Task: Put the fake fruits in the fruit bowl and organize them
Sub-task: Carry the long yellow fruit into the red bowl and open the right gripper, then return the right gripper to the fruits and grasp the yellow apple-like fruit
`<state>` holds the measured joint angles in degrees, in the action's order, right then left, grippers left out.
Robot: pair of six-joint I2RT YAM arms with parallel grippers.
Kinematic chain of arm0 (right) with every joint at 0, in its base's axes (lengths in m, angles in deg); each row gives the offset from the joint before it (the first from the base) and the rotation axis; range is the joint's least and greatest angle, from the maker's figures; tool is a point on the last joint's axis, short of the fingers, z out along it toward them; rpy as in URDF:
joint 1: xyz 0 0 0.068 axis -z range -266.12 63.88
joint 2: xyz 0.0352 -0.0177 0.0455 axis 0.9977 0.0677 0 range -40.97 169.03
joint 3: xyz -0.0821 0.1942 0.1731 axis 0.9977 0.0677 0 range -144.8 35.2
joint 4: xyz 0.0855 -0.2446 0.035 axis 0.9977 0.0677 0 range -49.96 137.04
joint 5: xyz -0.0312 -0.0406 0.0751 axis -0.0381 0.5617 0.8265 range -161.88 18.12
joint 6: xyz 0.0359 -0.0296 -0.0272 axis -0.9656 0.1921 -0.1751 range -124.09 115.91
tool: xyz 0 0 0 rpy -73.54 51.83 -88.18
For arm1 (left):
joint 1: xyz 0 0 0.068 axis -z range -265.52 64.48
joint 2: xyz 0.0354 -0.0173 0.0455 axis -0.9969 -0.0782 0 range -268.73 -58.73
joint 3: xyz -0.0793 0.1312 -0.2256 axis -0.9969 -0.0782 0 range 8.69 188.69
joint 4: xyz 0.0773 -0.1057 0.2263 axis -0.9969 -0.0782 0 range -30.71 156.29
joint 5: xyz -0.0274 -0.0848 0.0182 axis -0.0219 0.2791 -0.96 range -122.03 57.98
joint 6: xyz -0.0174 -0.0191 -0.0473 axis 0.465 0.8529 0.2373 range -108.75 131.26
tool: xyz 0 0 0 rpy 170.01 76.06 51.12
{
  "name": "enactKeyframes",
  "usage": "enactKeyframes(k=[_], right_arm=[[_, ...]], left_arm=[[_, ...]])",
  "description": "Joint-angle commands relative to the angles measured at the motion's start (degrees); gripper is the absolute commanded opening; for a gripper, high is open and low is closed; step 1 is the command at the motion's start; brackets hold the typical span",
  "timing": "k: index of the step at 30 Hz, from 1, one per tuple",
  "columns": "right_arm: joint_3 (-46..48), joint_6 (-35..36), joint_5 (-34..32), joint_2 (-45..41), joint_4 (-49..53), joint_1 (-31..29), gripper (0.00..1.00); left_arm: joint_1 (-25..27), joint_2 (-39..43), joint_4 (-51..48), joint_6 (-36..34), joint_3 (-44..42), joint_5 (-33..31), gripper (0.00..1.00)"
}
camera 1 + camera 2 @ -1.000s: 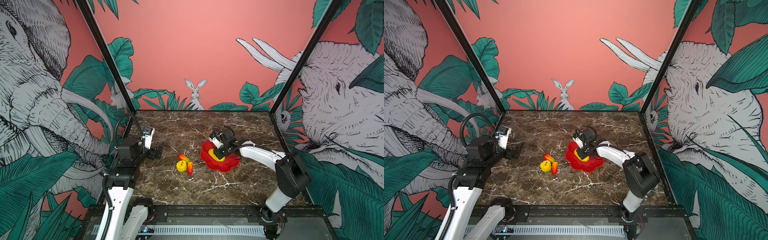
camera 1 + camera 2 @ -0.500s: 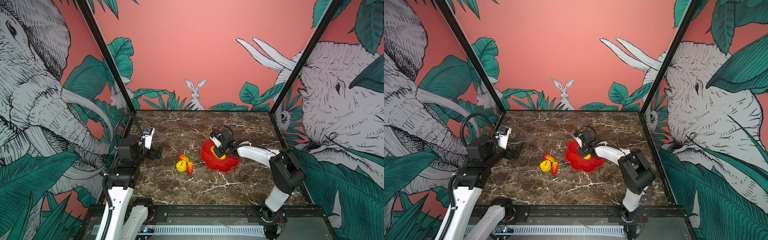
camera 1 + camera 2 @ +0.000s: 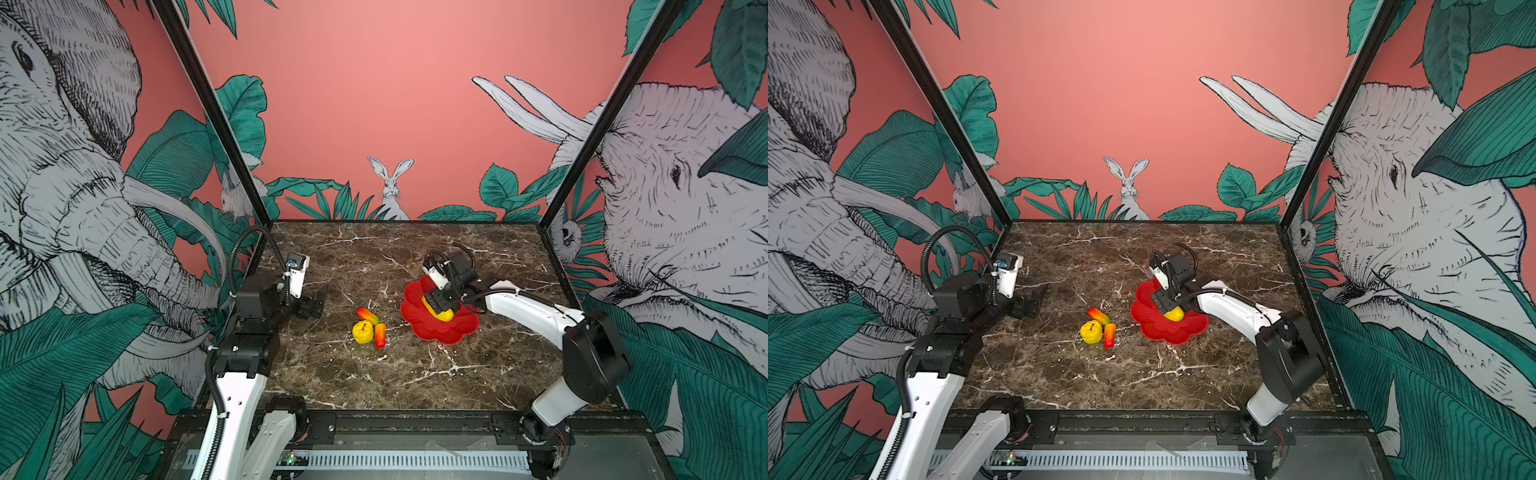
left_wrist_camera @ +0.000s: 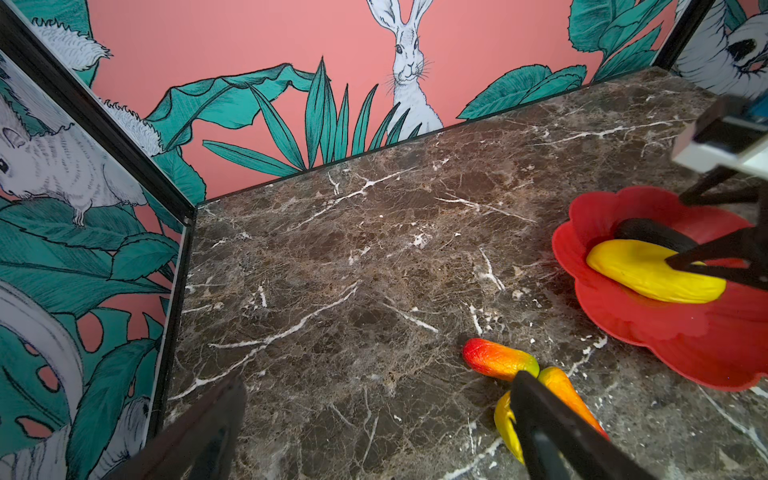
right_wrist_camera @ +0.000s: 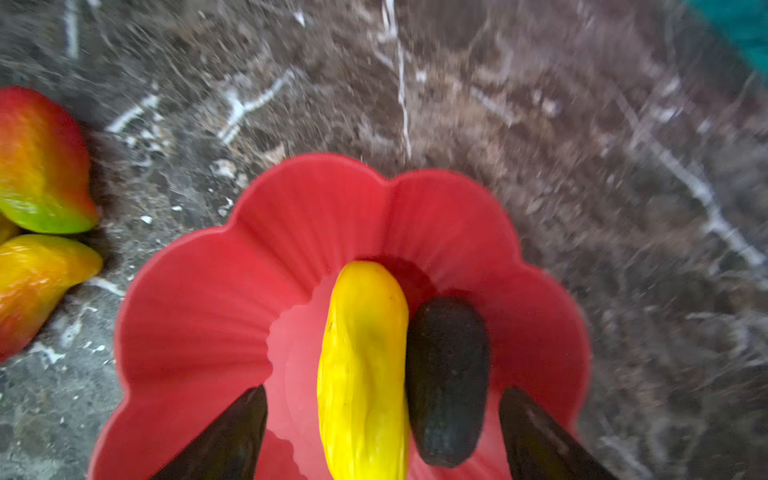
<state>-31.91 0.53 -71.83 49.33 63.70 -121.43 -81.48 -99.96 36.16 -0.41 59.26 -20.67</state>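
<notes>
Fruit bowl: yellow oval and dark oval inside, side by side.
Right gripper straddles both, spread wide, empty; left gripper parted, empty; round yellow fruit and two orange-red fruits clustered on table nearby.

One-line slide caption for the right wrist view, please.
Right gripper open over the red fruit bowl, long yellow fruit and dark oval fruit lying side by side inside.

Two fruits lie in the bowl, three others left of it
</notes>
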Motion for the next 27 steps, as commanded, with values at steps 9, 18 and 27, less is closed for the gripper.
enactKeyframes(k=[9,18,27], right_arm=[[-7.0,1.3,14.8,4.3,-3.5,-12.2,0.99],[-15.6,-0.2,17.5,16.5,-6.3,-20.5,1.0],[-19.4,-2.8,17.1,24.7,-8.1,-21.6,1.0]], left_arm=[[-0.2,0.7,-0.5,-0.9,-0.4,0.5,1.0],[-0.3,1.0,-0.5,-0.8,-0.6,0.7,1.0],[-0.3,1.1,-0.5,-0.9,-0.5,0.5,1.0]])
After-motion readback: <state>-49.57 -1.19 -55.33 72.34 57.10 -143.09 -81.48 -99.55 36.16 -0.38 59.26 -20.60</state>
